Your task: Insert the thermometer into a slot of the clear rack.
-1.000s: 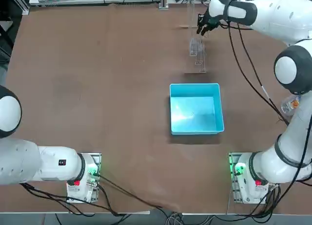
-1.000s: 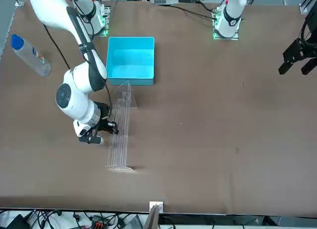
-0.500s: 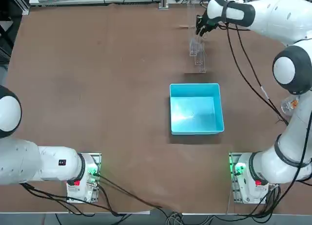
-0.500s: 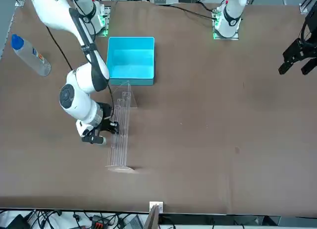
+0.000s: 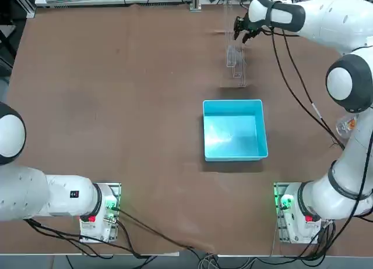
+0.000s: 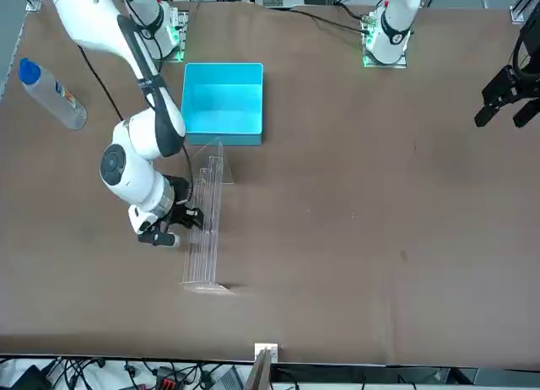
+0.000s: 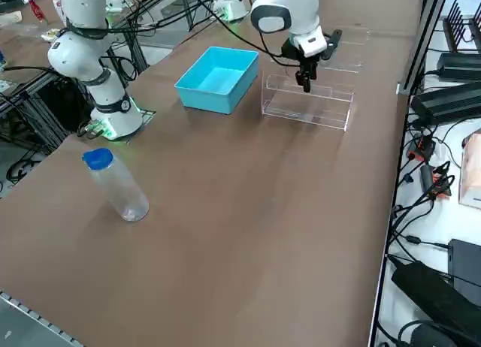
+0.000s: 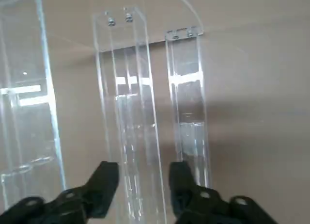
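Observation:
The clear rack [image 5: 236, 59] stands on the brown table beyond the blue bin [image 5: 234, 102], lengthwise away from the robot; it also shows in the front view [image 6: 205, 238] and the right side view [image 7: 308, 105]. My right gripper [image 5: 240, 36] hovers over the rack's far half, pointing down. In the wrist view the right gripper [image 8: 144, 173] is open, its black fingers [image 8: 104, 183] either side of one upright tier of the clear rack [image 8: 127, 88]. Nothing is gripped. The thermometer cannot be told apart from the rack's glassy edges.
A clear bottle [image 7: 116, 183] with a blue cap stands near the table's right edge, also seen in the front view [image 6: 51, 94]. The blue bin [image 6: 224, 67] sits just on the robot's side of the rack. The table's far edge lies close behind the gripper.
The right gripper's fingers have parted from shut to open. The hand, rack and bin have not moved.

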Controlling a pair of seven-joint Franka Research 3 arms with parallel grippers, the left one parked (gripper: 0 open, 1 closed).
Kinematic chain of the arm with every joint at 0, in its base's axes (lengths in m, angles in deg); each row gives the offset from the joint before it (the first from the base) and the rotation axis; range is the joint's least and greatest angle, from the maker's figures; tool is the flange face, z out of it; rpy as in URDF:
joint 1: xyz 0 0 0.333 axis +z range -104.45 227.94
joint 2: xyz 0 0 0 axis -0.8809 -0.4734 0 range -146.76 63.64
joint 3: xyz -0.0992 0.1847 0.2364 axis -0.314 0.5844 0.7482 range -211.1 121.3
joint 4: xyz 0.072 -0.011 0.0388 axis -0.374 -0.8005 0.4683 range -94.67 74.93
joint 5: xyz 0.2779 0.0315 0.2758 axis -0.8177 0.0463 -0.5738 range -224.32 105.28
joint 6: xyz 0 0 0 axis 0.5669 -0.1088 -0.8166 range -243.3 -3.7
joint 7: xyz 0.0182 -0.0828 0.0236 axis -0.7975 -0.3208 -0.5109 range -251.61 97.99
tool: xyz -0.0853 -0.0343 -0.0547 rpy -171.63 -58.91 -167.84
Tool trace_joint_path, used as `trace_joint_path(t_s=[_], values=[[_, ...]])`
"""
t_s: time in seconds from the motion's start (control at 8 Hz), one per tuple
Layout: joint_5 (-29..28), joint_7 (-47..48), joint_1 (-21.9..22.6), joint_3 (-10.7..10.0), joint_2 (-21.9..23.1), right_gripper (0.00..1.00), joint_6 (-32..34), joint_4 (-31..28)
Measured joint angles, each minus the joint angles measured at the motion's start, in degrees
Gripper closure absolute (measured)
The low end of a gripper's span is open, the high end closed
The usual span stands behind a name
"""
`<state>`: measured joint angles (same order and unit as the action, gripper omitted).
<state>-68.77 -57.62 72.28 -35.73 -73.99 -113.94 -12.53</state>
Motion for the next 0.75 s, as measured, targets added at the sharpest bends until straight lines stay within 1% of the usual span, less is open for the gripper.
trace_joint_path(t_s=[0.12, 0.25, 0.5, 0.75], values=[[0.00, 0.00, -0.04, -0.08, 0.13, 0.09, 0.12, 0.46], [0.29, 0.00, -0.08, -0.56, 0.93, 0.00, 1.97, 1.08], [1.73, -0.49, -1.23, -3.18, 4.83, 0.00, 8.93, 2.13], [2.09, -2.54, -4.42, -4.21, 10.08, 0.00, 16.51, 2.36]])
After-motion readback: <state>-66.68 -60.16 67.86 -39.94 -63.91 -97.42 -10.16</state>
